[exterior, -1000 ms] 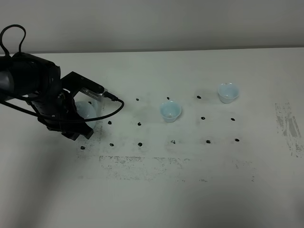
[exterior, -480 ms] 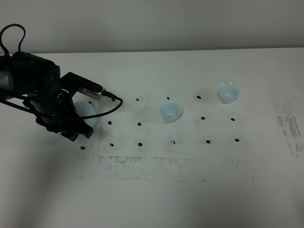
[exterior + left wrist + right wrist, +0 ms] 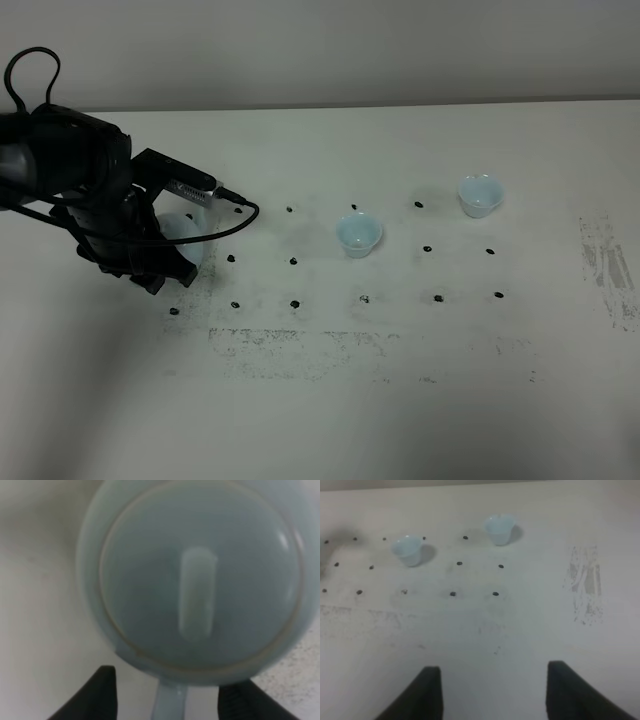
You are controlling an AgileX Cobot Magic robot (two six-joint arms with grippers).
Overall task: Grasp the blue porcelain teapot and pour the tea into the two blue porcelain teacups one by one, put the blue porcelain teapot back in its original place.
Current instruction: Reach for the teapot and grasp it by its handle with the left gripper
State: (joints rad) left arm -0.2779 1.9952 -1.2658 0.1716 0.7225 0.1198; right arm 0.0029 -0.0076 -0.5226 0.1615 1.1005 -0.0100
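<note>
Teapot [image 3: 200, 575] handle between spread left fingers [image 3: 102, 695], untouched.

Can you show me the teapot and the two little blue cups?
Blue porcelain teapot [image 3: 197, 597]: left wrist view, on the lid's knob.
Teacup nearer the teapot [image 3: 358, 234]: exterior high view, on its bowl.
Teacup farther from the teapot [image 3: 480, 194]: exterior high view, on its bowl.

Blurry close-up here, the blue porcelain teapot [image 3: 145, 545] fills nearly everything, lid knob [image 3: 197, 592] dead center. Its handle [image 3: 169, 705] sits inside the wide-spread left gripper [image 3: 167, 697], gaps both sides.
</note>
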